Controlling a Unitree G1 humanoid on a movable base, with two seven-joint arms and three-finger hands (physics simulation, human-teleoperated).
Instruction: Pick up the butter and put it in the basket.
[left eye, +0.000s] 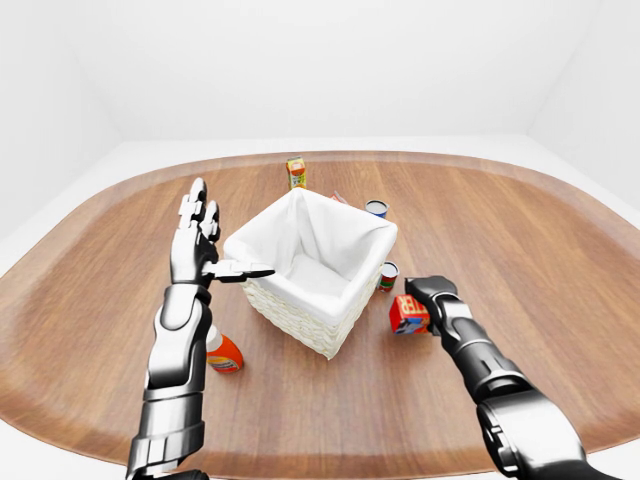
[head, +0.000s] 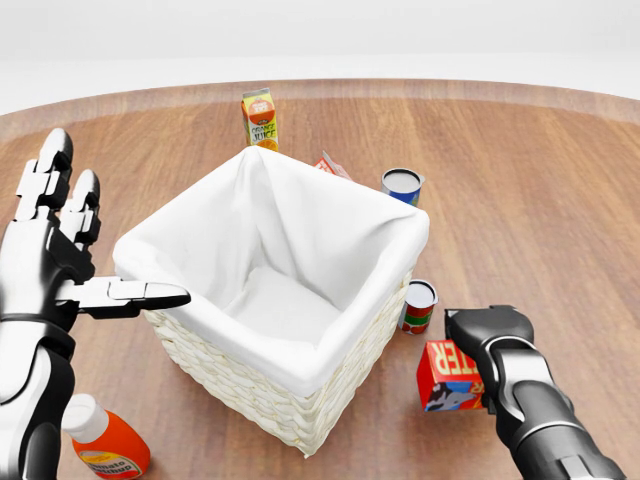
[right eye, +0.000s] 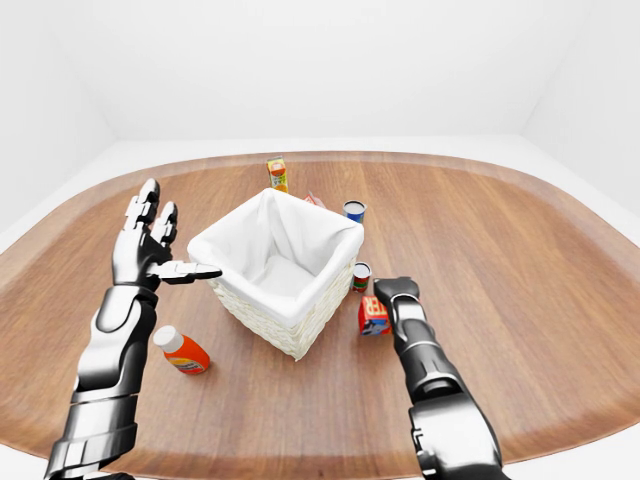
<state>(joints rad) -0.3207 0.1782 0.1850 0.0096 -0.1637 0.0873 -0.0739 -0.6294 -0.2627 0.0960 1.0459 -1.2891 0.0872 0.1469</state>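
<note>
- Head view: the right hand (head: 492, 350) is holding the right side of the butter (head: 447, 376) — its fingers seem to be closed on the box, though they are hidden behind it. The butter, a red box with white letters and a blue patch, is held tilted, low and right of the basket (head: 355, 345), near a small can (head: 418, 305).
- Left-eye view: the left hand (left eye: 196, 243) is holding its fingers spread, thumb pointing at the basket rim — gripping nothing.
- Right-eye view: an orange bottle (right eye: 181, 351) is lying on the wooden table (right eye: 520, 260).
</note>
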